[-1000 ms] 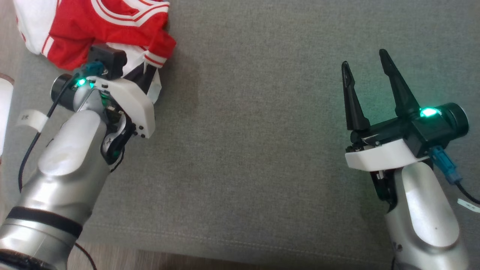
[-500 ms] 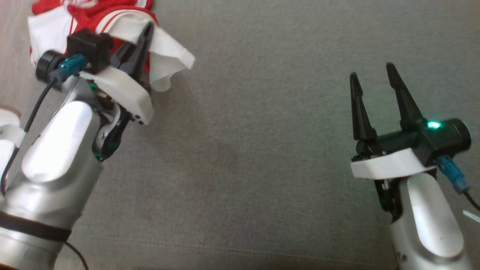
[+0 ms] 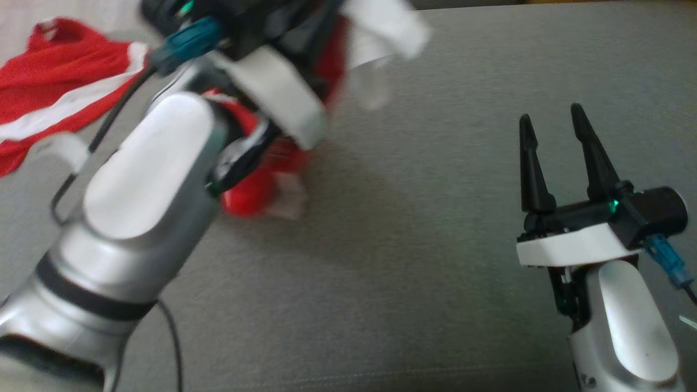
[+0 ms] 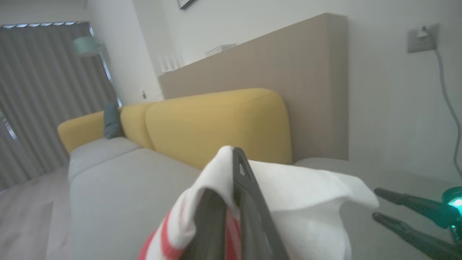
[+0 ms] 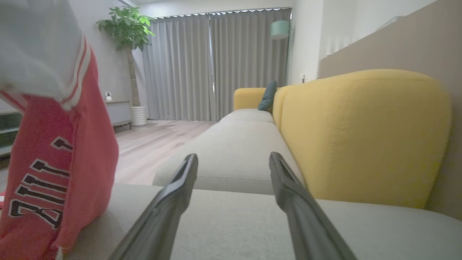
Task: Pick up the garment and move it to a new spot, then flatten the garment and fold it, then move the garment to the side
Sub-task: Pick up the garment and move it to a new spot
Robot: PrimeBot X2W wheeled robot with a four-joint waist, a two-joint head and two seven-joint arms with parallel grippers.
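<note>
Two garments from the head camera: one, bright red mesh with a white band across it, lies spread at the far left of the grey sofa seat, while the held one rises in a blurred bunch under the left arm, with a white panel flaring out at the top. The right gripper stands well apart at the right, its fingers spread. In the left wrist view, the left gripper has its fingers pressed together, pinching a fold of white cloth edged with red stripes; a white flap drapes off to the right. In the right wrist view the garment hangs at the left: a white panel with red double stripes sits above red cloth bearing black block characters outlined in white. Its lower end reaches the seat, clear of the parted right fingers.
</note>
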